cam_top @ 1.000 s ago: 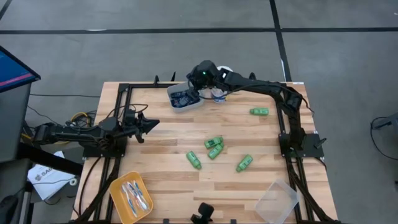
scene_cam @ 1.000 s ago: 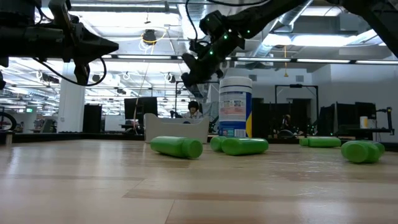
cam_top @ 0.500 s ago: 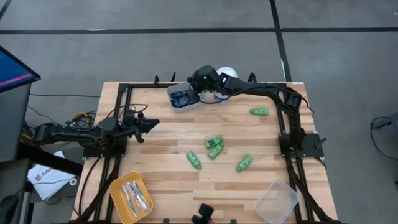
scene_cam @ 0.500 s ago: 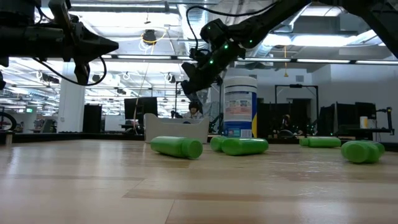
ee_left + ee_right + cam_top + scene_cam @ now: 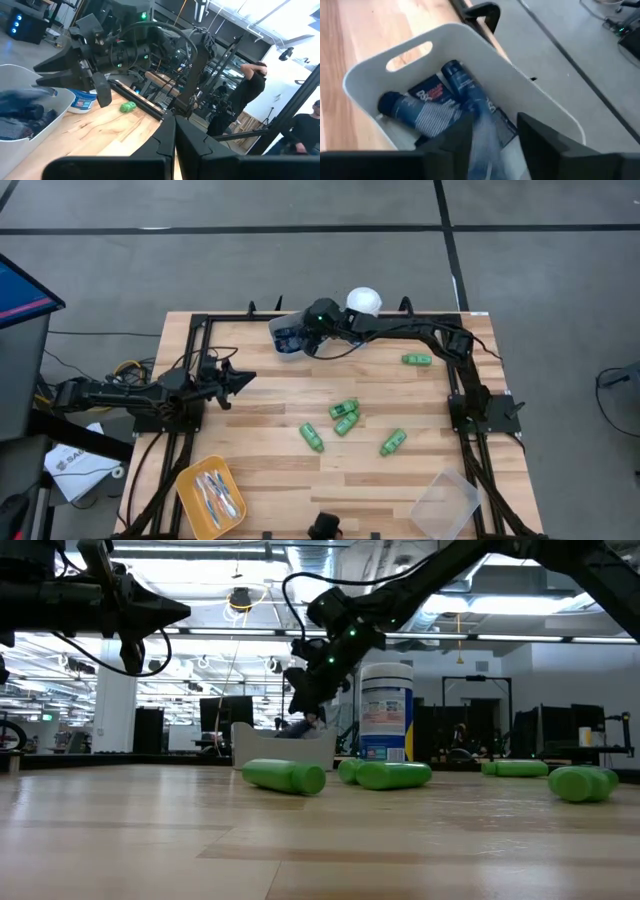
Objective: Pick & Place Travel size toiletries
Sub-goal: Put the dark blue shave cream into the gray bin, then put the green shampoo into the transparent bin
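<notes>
My right gripper [image 5: 312,330] hangs open over the white bin [image 5: 287,338] at the table's far edge, fingers pointing down into it [image 5: 492,142]. A blurred navy tube [image 5: 482,132] shows between the fingers, above two navy tubes [image 5: 420,112] lying on the bin's floor. Several bright green bottles [image 5: 343,409] lie on their sides in the middle of the table, one apart [image 5: 417,360] toward the right. Toothbrushes lie in an orange tray [image 5: 210,495] at the near left. My left gripper [image 5: 240,378] waits shut at the left side, above the table [image 5: 175,132]. My right gripper comes at the bin from above with the blurred navy tube [image 5: 485,125] in the gap between its open fingers [image 5: 540,137]. I cannot tell whether either finger touches the tube.
The tall white blue-labelled canister [image 5: 363,301] stands just right of the bin [image 5: 385,720]. A clear container [image 5: 445,502] sits at the near right corner. Black frame rails run along the table's left [image 5: 190,350] and right sides. Bare wood lies between the left gripper and the bottles.
My right gripper has dropped lower toward the white bin. The canister's white top, covered by the arm before, now shows in full.
</notes>
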Controlling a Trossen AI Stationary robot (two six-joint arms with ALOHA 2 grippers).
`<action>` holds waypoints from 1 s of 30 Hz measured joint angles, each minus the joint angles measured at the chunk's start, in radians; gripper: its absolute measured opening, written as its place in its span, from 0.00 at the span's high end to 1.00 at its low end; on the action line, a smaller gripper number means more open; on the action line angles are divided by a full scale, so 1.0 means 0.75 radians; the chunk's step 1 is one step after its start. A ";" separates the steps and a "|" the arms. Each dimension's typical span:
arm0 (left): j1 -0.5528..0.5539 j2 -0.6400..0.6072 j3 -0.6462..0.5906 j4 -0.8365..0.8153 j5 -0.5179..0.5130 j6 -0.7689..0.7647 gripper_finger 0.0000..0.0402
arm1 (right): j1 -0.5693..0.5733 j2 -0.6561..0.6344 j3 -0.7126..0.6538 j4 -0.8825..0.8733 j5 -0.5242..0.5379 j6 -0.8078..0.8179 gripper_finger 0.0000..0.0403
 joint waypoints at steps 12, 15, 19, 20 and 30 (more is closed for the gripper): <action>0.000 0.000 0.000 0.001 -0.003 0.000 1.00 | 0.065 -0.334 0.156 -0.448 0.015 -0.030 0.37; 0.000 0.000 0.000 0.003 -0.003 0.000 1.00 | 0.056 -0.478 0.156 -0.614 0.015 -0.069 0.37; 0.000 0.000 0.000 0.007 -0.003 0.000 1.00 | -0.023 -0.636 0.156 -0.904 0.015 -0.081 0.37; 0.000 0.000 0.000 0.007 -0.003 0.000 1.00 | -0.050 -0.667 0.145 -0.976 0.015 -0.081 0.37; 0.000 0.000 0.000 0.009 -0.003 0.000 1.00 | -0.323 -0.918 -0.462 -1.106 0.016 -0.106 0.37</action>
